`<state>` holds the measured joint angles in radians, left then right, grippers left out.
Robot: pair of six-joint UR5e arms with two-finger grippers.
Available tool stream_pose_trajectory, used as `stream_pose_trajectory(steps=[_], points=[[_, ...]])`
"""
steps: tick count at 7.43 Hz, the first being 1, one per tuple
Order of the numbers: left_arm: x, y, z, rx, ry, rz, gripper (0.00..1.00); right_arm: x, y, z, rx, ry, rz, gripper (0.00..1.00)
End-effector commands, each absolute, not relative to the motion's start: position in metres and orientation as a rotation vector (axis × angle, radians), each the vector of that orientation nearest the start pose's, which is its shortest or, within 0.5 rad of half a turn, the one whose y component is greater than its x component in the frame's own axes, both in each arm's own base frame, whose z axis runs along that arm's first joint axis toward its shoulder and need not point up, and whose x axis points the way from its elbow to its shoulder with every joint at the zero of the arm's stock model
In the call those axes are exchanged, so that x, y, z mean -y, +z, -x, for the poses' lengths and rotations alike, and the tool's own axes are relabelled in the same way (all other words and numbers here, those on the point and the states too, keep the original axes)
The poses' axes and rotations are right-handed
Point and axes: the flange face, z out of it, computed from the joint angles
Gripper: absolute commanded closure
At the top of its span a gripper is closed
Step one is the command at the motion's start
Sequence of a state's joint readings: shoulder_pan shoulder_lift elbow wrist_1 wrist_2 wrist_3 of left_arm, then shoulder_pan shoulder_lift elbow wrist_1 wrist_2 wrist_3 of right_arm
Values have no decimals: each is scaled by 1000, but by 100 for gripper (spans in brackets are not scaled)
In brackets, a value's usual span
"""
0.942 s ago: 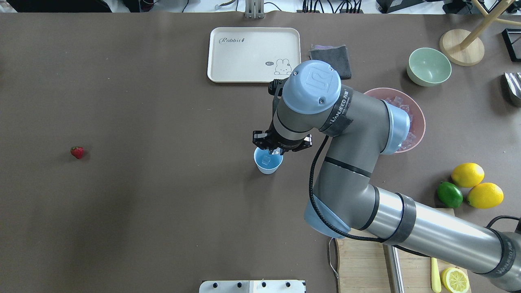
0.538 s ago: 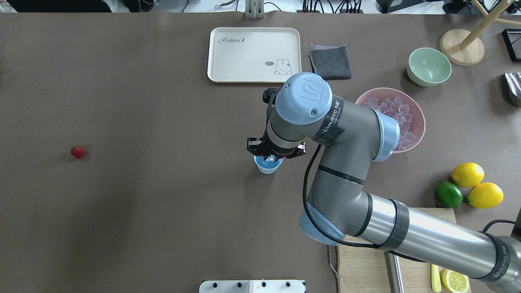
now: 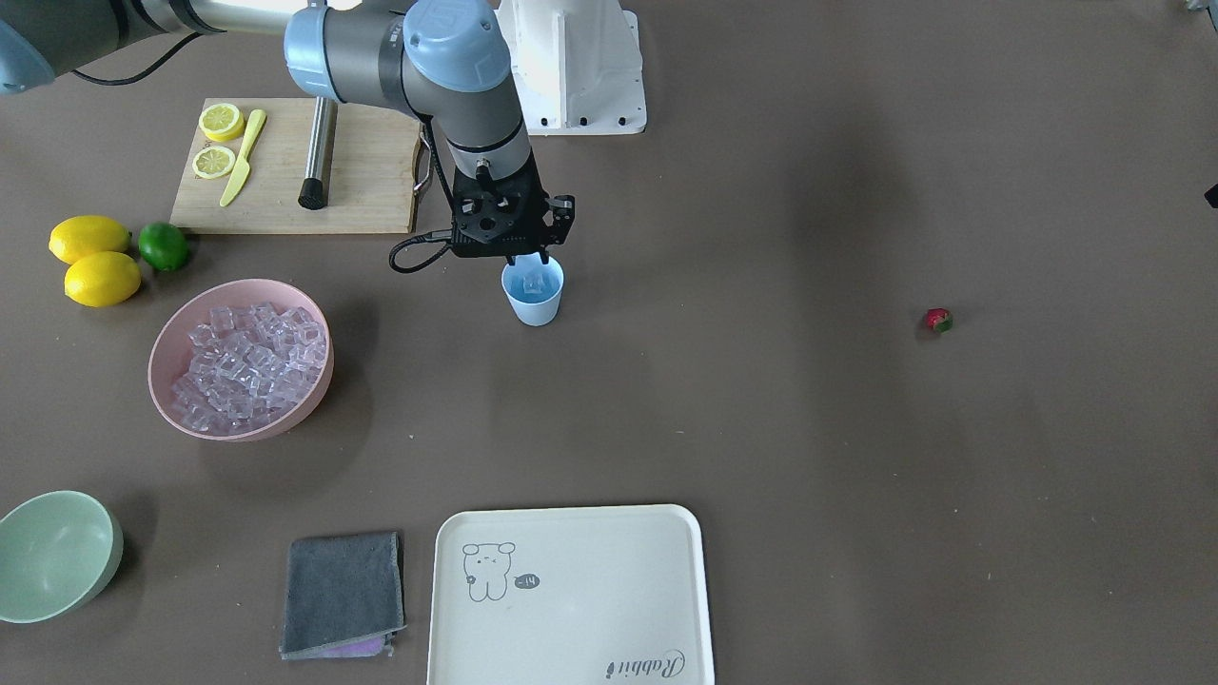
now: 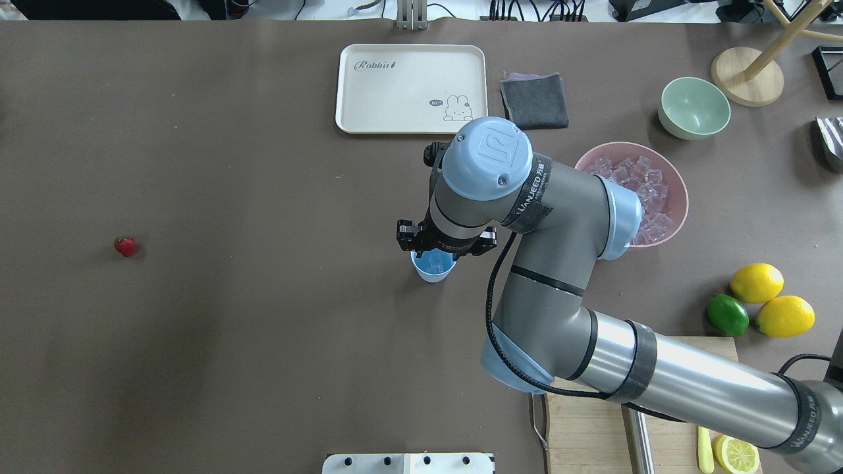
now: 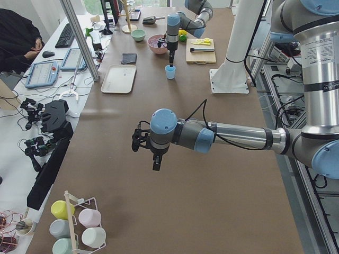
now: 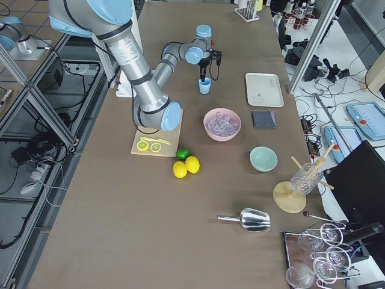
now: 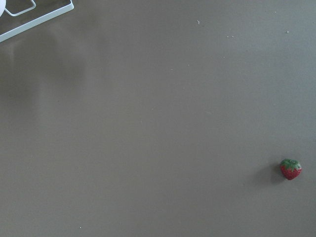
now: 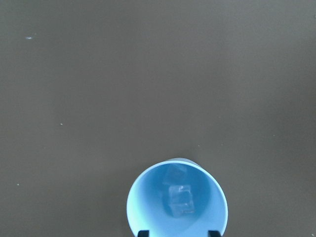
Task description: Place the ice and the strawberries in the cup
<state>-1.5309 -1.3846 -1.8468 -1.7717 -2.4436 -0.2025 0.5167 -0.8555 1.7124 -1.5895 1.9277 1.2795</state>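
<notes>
The right gripper (image 3: 526,259) is hovering, fingers spread, directly over the cup (image 3: 533,303), apparently for dropping ice (image 8: 180,200) inside.

- The right pincer (image 8: 178,233) is cut off by the lower edge of its wrist view; only two dark fingertips (image 8: 143,232) are shown.
- From overhead, the far rim of the cup (image 4: 431,271) is covered by that pincer.
- The pink bowl (image 4: 685,197) is partly hidden behind the right arm.
- The chopping board (image 4: 579,428) is cut by the picture's edge.
- The left pincer (image 5: 157,165) is seen from the side only; its state cannot be told.
</notes>
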Motion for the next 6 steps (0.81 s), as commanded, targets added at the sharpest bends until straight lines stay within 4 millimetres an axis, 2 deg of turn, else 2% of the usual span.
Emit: stream_pose_trajectory(steps=[1,3,4,5,6], points=[[427,578,44,-892,-33,-170,2,419,172,533,900,69,-18,28],[427,577,45,-890,-35,-173,3,458,182,488,906,118,-8,29],[427,577,45,-890,-34,-174,2,474,200,453,902,160,-1,29],[427,577,45,-890,-34,-174,2,477,231,412,884,200,-12,29],[427,577,45,-890,-32,-176,2,494,251,381,861,257,-16,29]])
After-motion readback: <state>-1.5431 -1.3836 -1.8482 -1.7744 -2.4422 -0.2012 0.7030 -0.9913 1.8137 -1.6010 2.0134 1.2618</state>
